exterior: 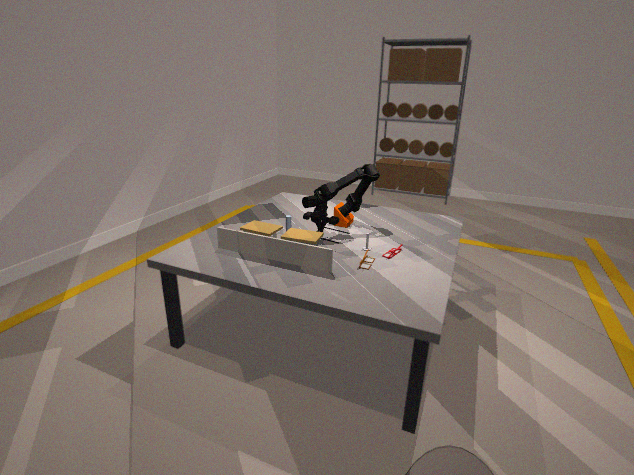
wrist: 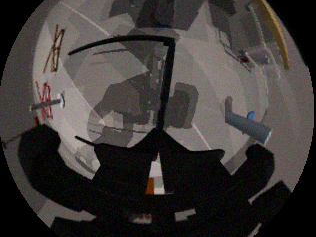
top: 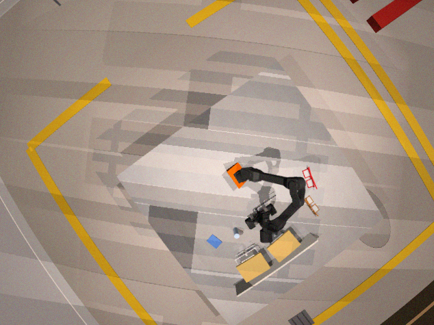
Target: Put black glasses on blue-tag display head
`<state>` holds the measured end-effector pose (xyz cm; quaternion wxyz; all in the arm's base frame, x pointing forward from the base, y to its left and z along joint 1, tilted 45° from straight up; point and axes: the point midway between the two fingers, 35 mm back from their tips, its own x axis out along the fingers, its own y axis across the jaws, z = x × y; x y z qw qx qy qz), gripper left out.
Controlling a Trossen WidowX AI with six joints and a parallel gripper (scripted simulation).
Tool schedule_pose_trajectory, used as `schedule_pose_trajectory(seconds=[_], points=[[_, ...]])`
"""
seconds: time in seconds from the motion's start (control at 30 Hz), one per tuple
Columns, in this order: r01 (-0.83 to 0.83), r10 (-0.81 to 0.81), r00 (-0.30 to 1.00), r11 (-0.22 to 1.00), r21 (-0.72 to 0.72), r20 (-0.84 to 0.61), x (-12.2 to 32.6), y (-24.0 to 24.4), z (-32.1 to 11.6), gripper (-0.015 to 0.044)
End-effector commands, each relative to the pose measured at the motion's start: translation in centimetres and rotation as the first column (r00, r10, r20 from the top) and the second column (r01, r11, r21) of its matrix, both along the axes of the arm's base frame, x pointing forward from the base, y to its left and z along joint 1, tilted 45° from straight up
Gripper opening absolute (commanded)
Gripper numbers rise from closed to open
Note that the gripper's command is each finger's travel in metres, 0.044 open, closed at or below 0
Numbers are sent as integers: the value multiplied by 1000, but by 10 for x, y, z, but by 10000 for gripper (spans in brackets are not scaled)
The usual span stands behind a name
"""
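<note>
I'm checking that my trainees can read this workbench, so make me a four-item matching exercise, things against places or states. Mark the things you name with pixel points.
Column one
1. black glasses (wrist: 168,85)
2. red glasses (top: 310,176) (exterior: 392,252)
3. blue square (top: 214,241)
4. orange block (top: 231,172) (exterior: 344,221)

Column two
A. at the foot of the arm
B. held in the gripper (wrist: 159,131)
C. lying near the orange-brown glasses (top: 311,205) (exterior: 366,260)
D. flat, near the small light-blue cylinder (top: 236,232) (exterior: 288,222) (wrist: 248,127)

Right pairs: 1-B, 2-C, 3-D, 4-A.
</note>
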<state>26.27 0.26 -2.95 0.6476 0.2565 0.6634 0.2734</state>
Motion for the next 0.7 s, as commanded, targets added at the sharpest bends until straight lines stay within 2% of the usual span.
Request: schedule_pose_trajectory(seconds=[0.0, 0.27, 0.4, 0.67], points=[[4, -4, 1000, 1000, 5, -6, -2, 3, -2, 0], [4, -4, 1000, 1000, 7, -6, -3, 8, -7, 0], [-1, 1, 1000, 1000, 2, 0, -2, 6, -5, 105], [0, 0, 1000, 1000, 2, -1, -2, 6, -4, 107]])
